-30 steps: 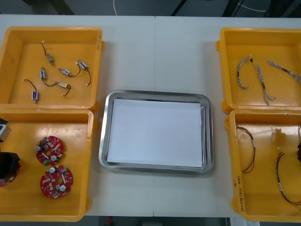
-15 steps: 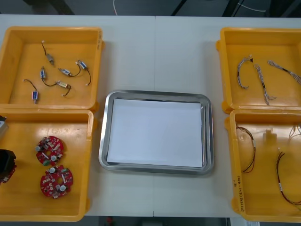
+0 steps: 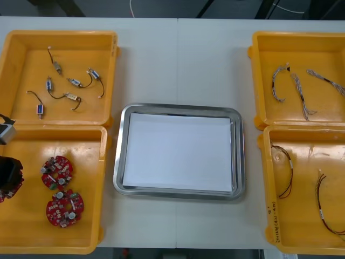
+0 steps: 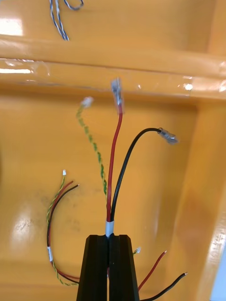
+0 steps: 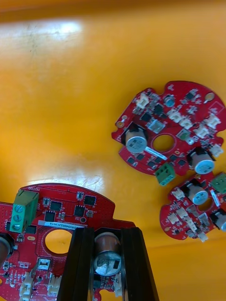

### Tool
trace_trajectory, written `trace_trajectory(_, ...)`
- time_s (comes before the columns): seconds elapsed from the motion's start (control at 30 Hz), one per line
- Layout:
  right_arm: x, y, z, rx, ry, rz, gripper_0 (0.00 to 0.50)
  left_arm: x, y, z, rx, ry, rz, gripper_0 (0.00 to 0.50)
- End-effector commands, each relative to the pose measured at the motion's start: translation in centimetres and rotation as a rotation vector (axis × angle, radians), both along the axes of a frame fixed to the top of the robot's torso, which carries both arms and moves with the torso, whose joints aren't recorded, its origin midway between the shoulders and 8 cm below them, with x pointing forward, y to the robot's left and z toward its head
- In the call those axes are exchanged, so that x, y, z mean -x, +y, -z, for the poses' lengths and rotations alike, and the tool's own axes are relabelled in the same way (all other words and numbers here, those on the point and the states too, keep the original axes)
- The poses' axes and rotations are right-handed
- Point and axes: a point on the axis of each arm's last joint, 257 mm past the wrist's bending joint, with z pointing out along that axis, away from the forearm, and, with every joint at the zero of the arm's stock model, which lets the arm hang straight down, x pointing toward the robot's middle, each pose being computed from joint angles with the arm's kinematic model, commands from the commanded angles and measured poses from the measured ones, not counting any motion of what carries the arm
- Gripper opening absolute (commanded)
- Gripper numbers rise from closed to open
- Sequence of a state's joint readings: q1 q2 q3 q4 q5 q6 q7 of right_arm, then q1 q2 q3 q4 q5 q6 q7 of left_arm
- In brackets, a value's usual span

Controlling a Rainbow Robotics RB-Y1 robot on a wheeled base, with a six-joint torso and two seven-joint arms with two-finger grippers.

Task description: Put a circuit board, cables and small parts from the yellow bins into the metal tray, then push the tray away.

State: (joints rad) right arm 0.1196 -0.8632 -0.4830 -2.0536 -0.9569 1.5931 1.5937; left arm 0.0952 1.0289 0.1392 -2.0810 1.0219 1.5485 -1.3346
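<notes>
Pickup step: left tool clamped on a board, right tool pinching a cable. Next I'd guess lift, carry to tray.

Table: light, plain, spanning the front view side to side.
Seam: thin line down the table's middle.
Floor: dark grey, beyond the far edge.
Bars: black, slanted, over the floor.
Cord: white, thin.

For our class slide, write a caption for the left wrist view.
Left gripper shut on a round red circuit board in the yellow plastic bin, two more boards beside it.
</notes>
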Motion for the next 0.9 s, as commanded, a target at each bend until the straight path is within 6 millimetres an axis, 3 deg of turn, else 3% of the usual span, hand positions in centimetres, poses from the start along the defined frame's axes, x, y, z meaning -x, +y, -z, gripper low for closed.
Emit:
trace_trajectory(0.03, 1.0, -1.1, -4.1, 0.039, -0.007, -0.016, 0.0, -1.2, -0.6, -3.6, -0.065, -0.047, 0.116, 0.002)
trace_trajectory(0.33, 2.2, 0.6, -8.3, 0.031, -0.007, -0.089, 0.0, -1.1, -3.5, -5.1, -0.01, -0.052, 0.159, 0.001)
trace_trajectory(0.43, 2.2, 2.2, -9.1, 0.085, -0.011, -0.156, 0.0, -1.1, -4.3, -5.9, -0.015, -0.055, 0.18, 0.0)
trace_trajectory(0.63, 2.2, 6.6, -9.1, 0.13, -0.02, -0.299, 0.0, -0.6, -5.2, -7.5, -0.032, -0.03, 0.208, 0.0)
trace_trajectory(0.9, 2.3, 11.4, -8.4, 0.155, -0.008, -0.444, 0.0, -1.2, -9.2, -8.3, 0.001, -0.024, 0.197, 0.001)
